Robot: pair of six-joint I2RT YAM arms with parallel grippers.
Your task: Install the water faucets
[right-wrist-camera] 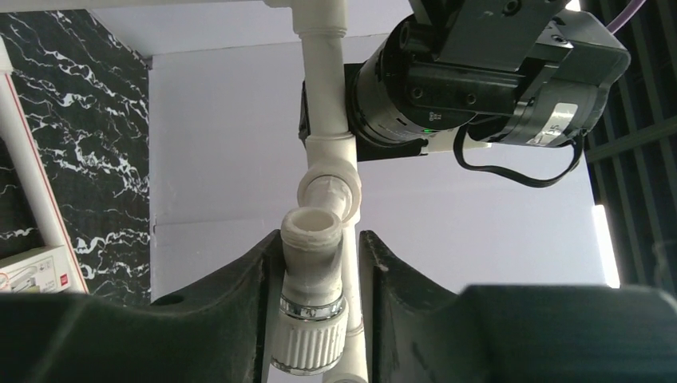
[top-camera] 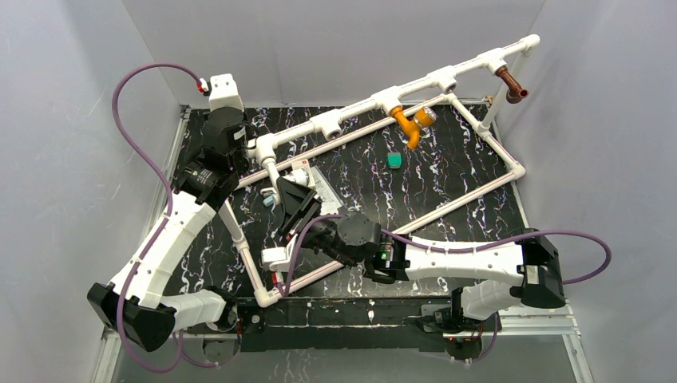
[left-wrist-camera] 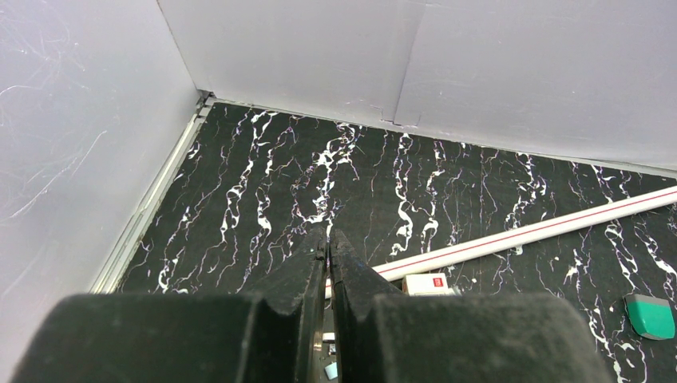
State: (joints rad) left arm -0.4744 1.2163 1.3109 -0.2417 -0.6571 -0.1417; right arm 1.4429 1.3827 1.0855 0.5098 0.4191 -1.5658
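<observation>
The white faucet [right-wrist-camera: 311,275] stands between the fingers of my right gripper [right-wrist-camera: 321,238], threaded end outward. One finger rests against it and a gap shows at the other. It lies close to an elbow of the white pipe frame [right-wrist-camera: 327,159]. From above, the right gripper [top-camera: 289,209] is at the frame's left end. The orange faucet [top-camera: 411,124] and the reddish-brown faucet [top-camera: 512,86] hang from fittings on the raised top pipe [top-camera: 359,108]. My left gripper [left-wrist-camera: 328,247] is shut and empty above the black table.
A small teal piece [top-camera: 394,159] lies on the black marbled table [top-camera: 447,167] inside the frame. A small white box with a red label [left-wrist-camera: 431,283] sits by the frame's lower pipe [left-wrist-camera: 543,231]. Grey walls enclose the table on three sides.
</observation>
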